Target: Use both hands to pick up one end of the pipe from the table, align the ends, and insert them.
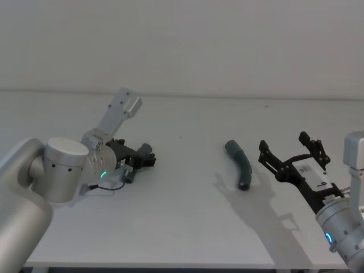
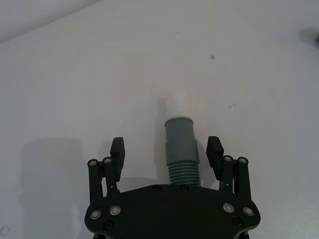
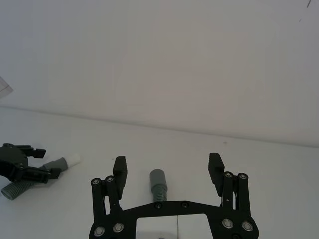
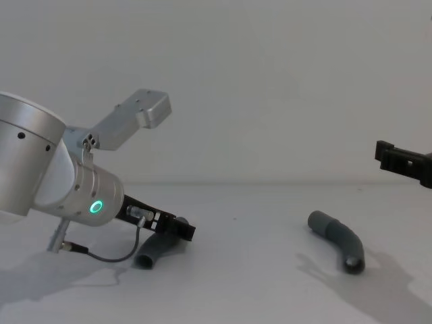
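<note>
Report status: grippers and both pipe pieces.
Left gripper open, straddling left pipe on table. Right gripper open, aimed at right pipe, not touching. Pipes apart, not joined. Thin cable loops by left wrist.

L pipe (image 4: 152, 254), R pipe (image 4: 337, 237), well apart

Two grey pipe pieces (image 4: 152, 252) (image 4: 337, 239), two black grippers (image 2: 167, 145) (image 3: 167, 167), one cable (image 4: 108, 257), one table (image 1: 187, 227).
</note>
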